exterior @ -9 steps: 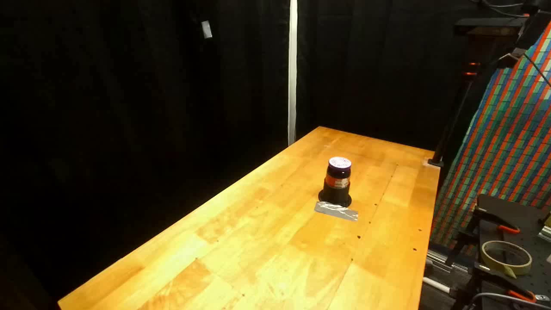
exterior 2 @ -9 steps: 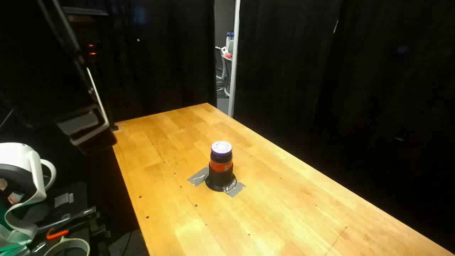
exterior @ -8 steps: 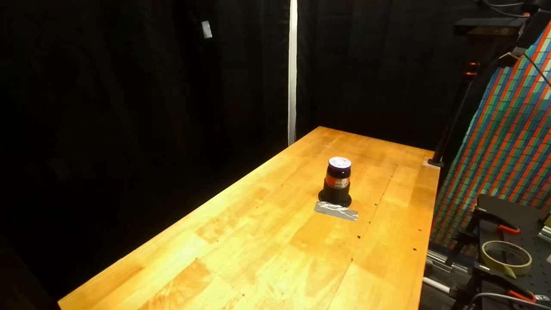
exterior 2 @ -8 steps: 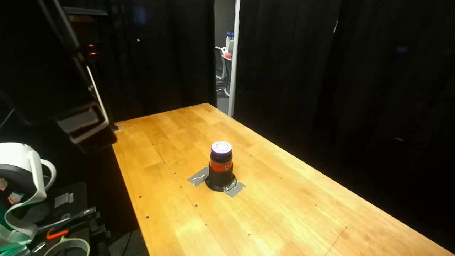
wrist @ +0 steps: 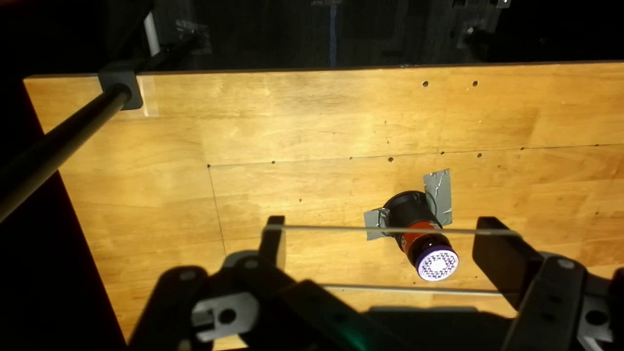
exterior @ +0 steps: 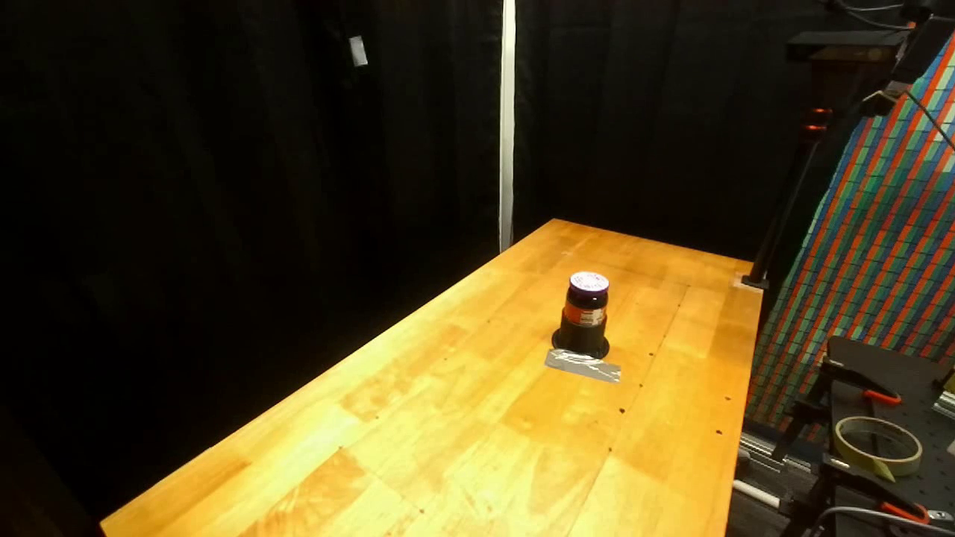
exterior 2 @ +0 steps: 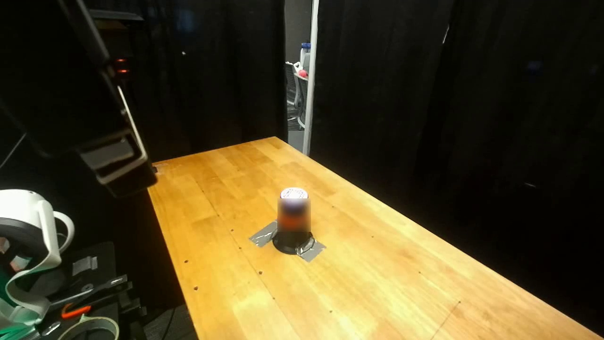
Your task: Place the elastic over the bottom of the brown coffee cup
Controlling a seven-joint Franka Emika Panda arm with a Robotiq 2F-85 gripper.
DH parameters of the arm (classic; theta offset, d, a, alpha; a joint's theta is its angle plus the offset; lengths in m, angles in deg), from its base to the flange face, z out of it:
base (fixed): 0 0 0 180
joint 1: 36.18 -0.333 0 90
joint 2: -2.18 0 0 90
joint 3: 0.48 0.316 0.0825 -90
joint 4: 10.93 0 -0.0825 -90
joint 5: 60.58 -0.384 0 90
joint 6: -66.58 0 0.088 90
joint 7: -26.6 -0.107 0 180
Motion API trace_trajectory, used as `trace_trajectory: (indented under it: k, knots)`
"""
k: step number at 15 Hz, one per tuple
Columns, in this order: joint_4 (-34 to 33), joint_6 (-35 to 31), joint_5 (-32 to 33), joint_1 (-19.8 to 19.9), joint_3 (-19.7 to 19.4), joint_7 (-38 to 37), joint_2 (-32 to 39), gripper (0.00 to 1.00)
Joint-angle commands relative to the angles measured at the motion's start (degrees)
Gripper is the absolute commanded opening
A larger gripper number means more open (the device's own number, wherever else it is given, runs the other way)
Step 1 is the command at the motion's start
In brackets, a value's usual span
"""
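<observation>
The brown coffee cup stands upright in both exterior views [exterior: 586, 296] [exterior 2: 293, 222], dark with a reddish-orange band and a pale round end on top. Its lower part is set in a black flared base [exterior: 582, 340]. Its middle is blurred in an exterior view. In the wrist view the cup [wrist: 425, 243] appears between and beyond my fingers. My gripper [wrist: 383, 225] is open, and the pale elastic [wrist: 331, 228] is stretched around both fingers as two strands. The gripper is also partly seen in an exterior view [exterior 2: 118, 160], high at the left and apart from the cup.
Grey tape strips [exterior: 583, 365] fix the base to the wooden table [exterior: 418, 418]. A dark pole [wrist: 73, 134] is clamped at a table corner. Beside the table, a dark side surface holds a tape roll [exterior: 877, 446] and clamps. Black curtains surround the table.
In an exterior view my gripper has moved slightly upward. The cup and its base have not moved.
</observation>
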State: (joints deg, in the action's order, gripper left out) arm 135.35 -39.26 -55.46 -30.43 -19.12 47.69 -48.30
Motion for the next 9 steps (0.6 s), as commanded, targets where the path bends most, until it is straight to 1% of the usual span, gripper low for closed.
trace_trajectory:
  k: [1, 4, 6, 7, 9]
  knots:
    - [-6.3, 2.5, -2.0, -3.8, 7.6, -6.1, 8.8, 1.00]
    - [-11.4, 5.6, -3.5, -7.0, 13.5, -10.8, 17.4, 1.00]
    - [-15.1, 7.6, -4.1, -8.4, 17.3, -14.5, 23.9, 1.00]
    - [-17.0, 8.0, -4.6, -9.0, 18.7, -16.0, 27.2, 1.00]
    - [-21.1, 6.3, -7.0, -10.2, 20.4, -17.8, 34.2, 1.00]
